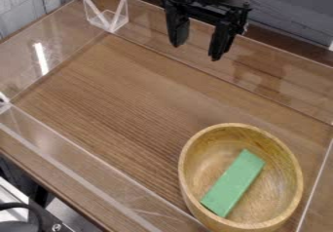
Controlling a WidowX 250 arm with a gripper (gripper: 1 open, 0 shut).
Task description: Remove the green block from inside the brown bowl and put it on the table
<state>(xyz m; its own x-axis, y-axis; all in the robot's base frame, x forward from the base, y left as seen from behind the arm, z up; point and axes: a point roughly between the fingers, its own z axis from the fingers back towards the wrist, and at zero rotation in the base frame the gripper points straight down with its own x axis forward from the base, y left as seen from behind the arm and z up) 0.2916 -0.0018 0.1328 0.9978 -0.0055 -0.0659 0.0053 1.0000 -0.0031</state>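
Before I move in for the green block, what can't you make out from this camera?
- Brown bowl: lower rim cut off by the bottom frame edge.
- Green block: underside hidden; thickness unclear.
- Gripper: open, arm above cropped by the top edge.
- Table: glare on clear walls blurs the edges.

Bare surface [117, 99] stretches between the raised claw [198, 43] and the brown bowl [196, 153]; clear plastic walls [53, 51] fence the edges.
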